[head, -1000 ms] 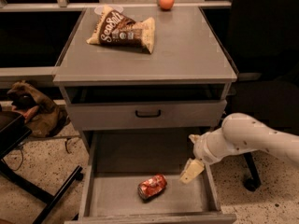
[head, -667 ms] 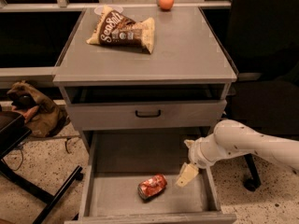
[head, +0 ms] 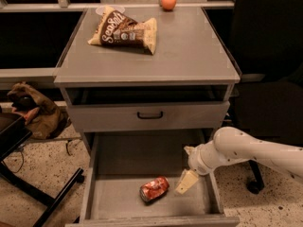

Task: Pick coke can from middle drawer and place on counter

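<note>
With gripper point(head: 187, 181) just right of can point(head: 154, 189) in drawer point(head: 118, 198), jaws open, shift left, straddle can's body squarely, then close.

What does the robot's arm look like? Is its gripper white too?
The arm is a thick, smooth white tube with tiny dark speckles and a rounded joint. The gripper, over the wide shallow grey drawer just right of the small red coke can, is a cream-coloured wedge. No cables or markings show.
</note>
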`<state>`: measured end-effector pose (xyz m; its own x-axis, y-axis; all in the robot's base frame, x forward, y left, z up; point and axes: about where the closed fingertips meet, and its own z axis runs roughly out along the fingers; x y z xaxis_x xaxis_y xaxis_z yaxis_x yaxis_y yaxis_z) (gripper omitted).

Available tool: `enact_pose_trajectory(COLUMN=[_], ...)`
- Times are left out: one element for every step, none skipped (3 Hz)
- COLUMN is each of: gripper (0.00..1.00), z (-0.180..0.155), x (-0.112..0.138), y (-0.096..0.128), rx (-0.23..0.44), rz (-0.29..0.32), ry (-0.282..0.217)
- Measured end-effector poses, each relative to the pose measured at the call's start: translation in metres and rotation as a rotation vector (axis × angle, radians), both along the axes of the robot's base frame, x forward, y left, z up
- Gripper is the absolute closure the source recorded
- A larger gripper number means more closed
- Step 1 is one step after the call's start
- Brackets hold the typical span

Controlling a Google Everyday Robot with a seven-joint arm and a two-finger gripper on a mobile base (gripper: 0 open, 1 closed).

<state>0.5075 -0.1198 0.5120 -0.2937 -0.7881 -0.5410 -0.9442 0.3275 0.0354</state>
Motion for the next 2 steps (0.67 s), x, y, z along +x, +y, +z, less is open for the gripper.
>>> enact_pose_trajectory(gripper=[0.00, 0.00], z=[-0.044, -0.083], x=[-0.010, -0.017], y=[0.015, 0.034], rx=[0.043, 0.098], rz=[-0.003, 0.000], ry=[0.031, 0.052])
